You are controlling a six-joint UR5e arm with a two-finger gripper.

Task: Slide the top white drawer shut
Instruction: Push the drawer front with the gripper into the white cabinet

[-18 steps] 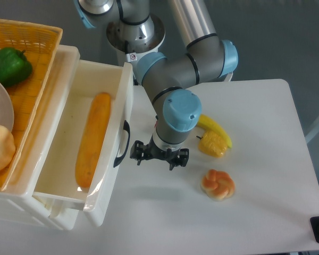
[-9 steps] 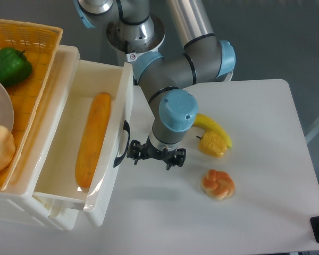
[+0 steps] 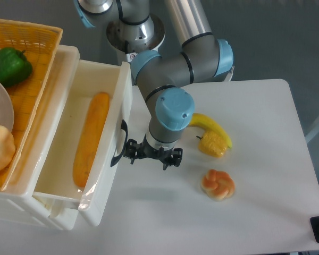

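Observation:
The top white drawer (image 3: 115, 90) stands pulled out from the cabinet at the left, with a long orange-yellow loaf (image 3: 90, 139) lying inside it. Its black arched handle (image 3: 118, 144) faces right. My gripper (image 3: 152, 154) points down at the table just right of the drawer front, and its left side touches the handle. Its fingertips show below the blue wrist cap, and it is wide open. It holds nothing.
An orange woven basket (image 3: 34, 40) on the cabinet top holds a green pepper (image 3: 9, 66), a white dish (image 3: 0, 109) and a doughnut (image 3: 0, 147). A banana (image 3: 210, 126), a yellow pepper and a bun (image 3: 218, 184) lie on the table right of the gripper.
The gripper has moved left from beside the handle into contact with it. The drawer front has shifted slightly left, into the cabinet.

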